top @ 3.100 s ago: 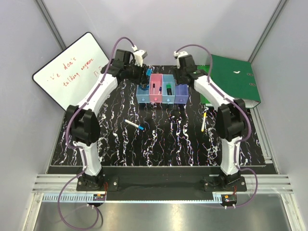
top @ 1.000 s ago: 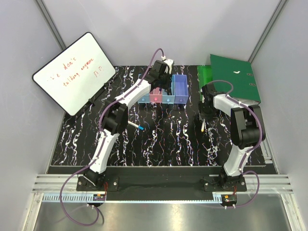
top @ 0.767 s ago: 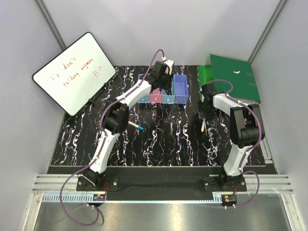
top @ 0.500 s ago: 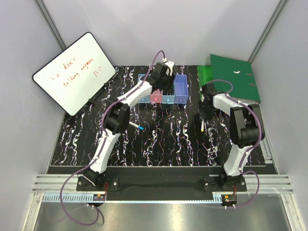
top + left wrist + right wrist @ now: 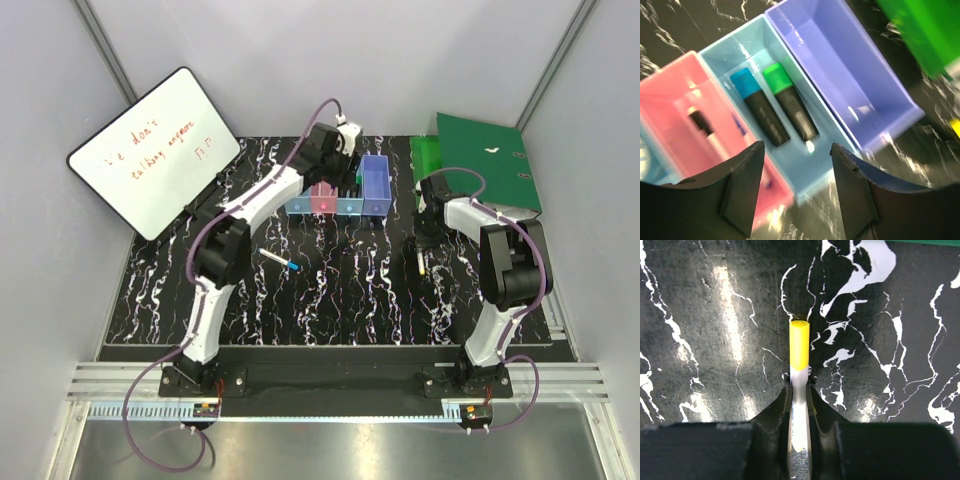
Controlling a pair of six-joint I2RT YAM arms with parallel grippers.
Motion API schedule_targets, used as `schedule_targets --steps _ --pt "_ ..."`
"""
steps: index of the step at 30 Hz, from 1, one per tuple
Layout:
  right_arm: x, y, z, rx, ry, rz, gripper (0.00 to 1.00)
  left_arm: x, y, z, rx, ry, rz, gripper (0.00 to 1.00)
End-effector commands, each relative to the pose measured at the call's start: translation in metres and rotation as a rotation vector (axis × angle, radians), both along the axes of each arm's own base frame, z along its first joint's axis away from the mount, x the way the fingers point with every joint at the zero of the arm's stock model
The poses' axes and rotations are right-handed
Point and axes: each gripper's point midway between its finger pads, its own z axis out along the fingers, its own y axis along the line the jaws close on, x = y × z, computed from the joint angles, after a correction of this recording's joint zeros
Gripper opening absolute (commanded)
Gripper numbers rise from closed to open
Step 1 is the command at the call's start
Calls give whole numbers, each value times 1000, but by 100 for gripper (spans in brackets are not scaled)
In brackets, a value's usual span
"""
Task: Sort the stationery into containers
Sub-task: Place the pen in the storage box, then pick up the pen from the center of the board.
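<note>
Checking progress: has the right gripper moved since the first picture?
Yes: the right gripper went from above the bins nearward and rightward, now shut on the yellow-capped marker.

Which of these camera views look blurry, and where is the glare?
Left wrist view: soft throughout, the green binder smeared most, small glints in the light blue bin. Right wrist view: the yellow-capped marker is sharp, glare streaks on the black marbled table. Top view: crisp, evenly lit.

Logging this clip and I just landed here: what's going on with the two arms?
The right gripper is pinched shut on a yellow-capped marker down at the table. The left gripper hangs open above the light blue bin, which holds two highlighters. A blue-capped marker lies loose on the table.
</note>
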Motion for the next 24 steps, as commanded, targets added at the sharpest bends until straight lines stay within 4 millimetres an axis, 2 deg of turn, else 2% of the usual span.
schedule_targets --steps 1,3,4,6,8,9,11,12,13,17,19,20,24 --pt "-2 8 8 38 -8 34 0 -39 20 127 28 -297 -228 60" --pt "4 8 13 36 -27 38 0 -70 39 120 117 -284 -316 61" --pt "6 8 15 37 -35 38 0 -78 50 115 201 -312 -384 61" --pt "13 9 21 37 -58 38 0 -107 77 89 309 -258 -467 62" --pt "21 11 30 47 -85 41 0 -121 102 70 439 -265 -551 65" --pt "23 12 33 50 -92 42 0 -138 117 51 485 -236 -592 66" --pt "32 15 42 57 -122 45 0 -152 135 31 564 -238 -701 71" --pt "35 15 47 60 -135 47 0 -167 146 13 607 -229 -785 75" --pt "38 16 51 61 -148 46 0 -174 150 5 624 -222 -827 80" --pt "43 15 63 60 -182 45 0 -205 172 -46 717 -171 -1037 87" --pt "43 14 70 56 -198 45 0 -208 176 -56 757 -195 -1134 92" --pt "43 14 73 55 -206 46 0 -213 178 -64 761 -188 -1173 98" --pt "44 13 86 50 -234 50 0 -217 181 -78 805 -235 -1327 99"
